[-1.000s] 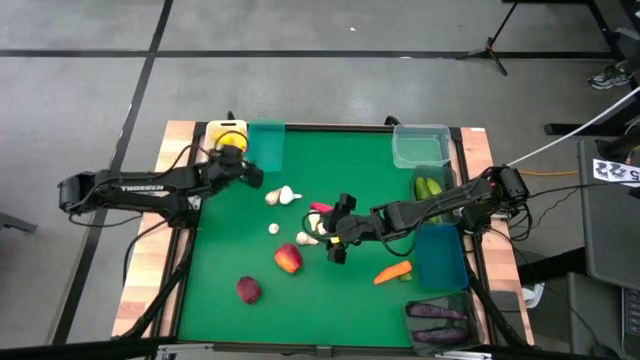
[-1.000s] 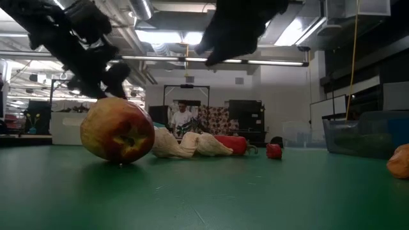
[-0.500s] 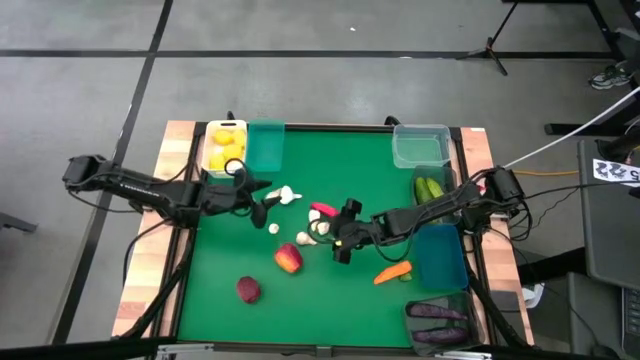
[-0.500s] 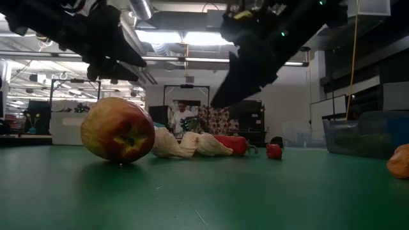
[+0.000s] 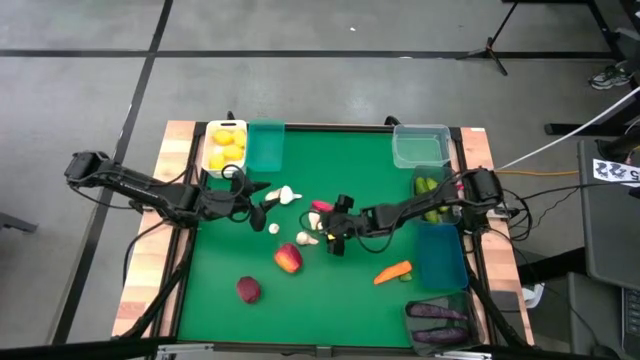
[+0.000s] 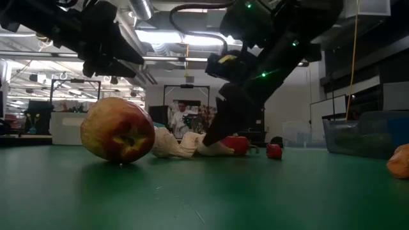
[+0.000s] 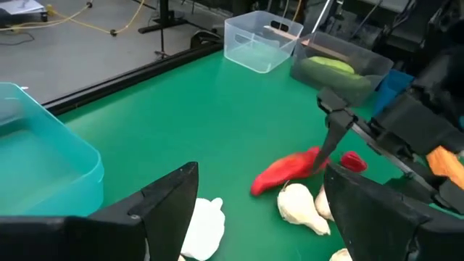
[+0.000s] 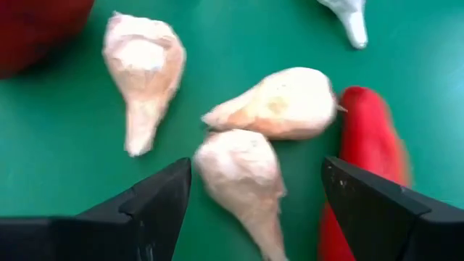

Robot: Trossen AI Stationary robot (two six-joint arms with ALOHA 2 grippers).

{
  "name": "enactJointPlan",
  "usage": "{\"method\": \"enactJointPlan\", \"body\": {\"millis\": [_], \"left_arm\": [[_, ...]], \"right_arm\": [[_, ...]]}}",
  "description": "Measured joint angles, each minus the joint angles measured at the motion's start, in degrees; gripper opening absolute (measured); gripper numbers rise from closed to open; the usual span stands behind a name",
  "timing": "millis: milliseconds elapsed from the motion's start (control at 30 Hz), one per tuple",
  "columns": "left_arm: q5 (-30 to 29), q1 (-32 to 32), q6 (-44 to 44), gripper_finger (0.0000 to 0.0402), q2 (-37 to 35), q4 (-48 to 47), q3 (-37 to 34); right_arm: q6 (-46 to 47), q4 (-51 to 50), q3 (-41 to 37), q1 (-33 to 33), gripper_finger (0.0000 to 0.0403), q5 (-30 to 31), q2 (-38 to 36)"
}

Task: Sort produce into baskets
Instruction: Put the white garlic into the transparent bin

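My right gripper [image 5: 333, 230] is open and low over a cluster of white garlic bulbs [image 5: 318, 229]. In the right wrist view one bulb [image 8: 243, 177] lies between its fingers, untouched, with two more [image 8: 279, 101] [image 8: 141, 69] and a red chili [image 8: 366, 130] beyond. My left gripper [image 5: 262, 200] is open above the mat beside another garlic bulb [image 5: 286, 196], which shows near its finger [image 7: 203, 228]. A red-yellow apple [image 5: 288, 259], a dark red apple [image 5: 248, 290] and a carrot [image 5: 392, 271] lie on the mat.
At the far edge stand a white basket of lemons [image 5: 226, 146], a teal basket [image 5: 266, 145] and a clear basket [image 5: 420, 146]. Along the right edge stand a dark bin with cucumbers [image 5: 430, 188], a blue basket [image 5: 441, 256] and a dark bin with eggplants [image 5: 437, 322].
My left gripper has gone from over the white lemon basket toward the table's near edge and centre, high above the mat near the lone garlic bulb. My right gripper has come down onto the garlic cluster, shifting slightly toward the table's left. The produce has stayed in place.
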Motion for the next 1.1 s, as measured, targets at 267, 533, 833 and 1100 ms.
{"method": "enactJointPlan", "body": {"millis": [267,533,833,1100], "left_arm": [[-0.04,0.02,0.02,0.029,0.0,-0.16,0.0],[-0.04,0.02,-0.94,0.029,0.0,-0.19,0.0],[-0.04,0.02,-1.49,0.029,0.0,-0.4,0.0],[-0.02,0.02,-2.81,0.029,0.0,-2.19,0.0]], "right_arm": [[-0.11,1.36,0.0,0.18,0.0308,-0.04,0.15],[0.0,5.24,0.02,0.14,0.0308,-0.13,3.88],[0.7,6.1,0.2,0.14,0.0248,-1.1,5.31],[1.25,5.97,0.22,-0.06,0.0112,-2.03,5.39]]}}
